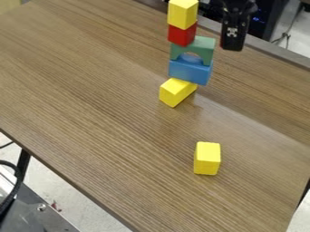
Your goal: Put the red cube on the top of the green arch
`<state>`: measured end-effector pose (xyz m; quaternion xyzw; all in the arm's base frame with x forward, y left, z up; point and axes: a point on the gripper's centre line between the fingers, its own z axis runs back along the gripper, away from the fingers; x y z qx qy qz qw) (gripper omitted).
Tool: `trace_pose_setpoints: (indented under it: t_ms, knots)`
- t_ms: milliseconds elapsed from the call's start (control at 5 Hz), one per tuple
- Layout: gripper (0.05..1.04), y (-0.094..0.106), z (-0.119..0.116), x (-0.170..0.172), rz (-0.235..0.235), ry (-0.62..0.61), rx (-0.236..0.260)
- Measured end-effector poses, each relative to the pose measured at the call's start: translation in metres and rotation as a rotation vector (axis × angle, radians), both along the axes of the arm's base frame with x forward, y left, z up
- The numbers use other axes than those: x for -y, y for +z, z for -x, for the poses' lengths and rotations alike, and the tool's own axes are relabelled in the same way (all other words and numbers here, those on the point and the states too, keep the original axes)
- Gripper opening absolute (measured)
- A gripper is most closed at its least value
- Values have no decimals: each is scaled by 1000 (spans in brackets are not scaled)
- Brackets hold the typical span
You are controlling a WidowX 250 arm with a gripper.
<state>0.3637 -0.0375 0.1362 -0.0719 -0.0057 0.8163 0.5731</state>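
- Yellow block (207, 158) stands nearest.
- Red cube (181, 35) sits on green arch (201, 44) (placing looks done).
- Gripper (232, 47): clenched or released, cannot tell; should next keep clear.

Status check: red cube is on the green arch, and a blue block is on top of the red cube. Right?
Not quite: the block on top of the red cube is yellow, not blue, as the camera view shows. The red cube is on the green arch, as you say.
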Motion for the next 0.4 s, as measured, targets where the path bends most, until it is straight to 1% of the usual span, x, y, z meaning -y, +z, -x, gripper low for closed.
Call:
trace_pose_setpoints:
  t_ms: [200, 400]
  knots:
    - [586, 6, -3, -4, 0, 2, 8]
    - [586, 12, -5, -12, -35, 1, 17]
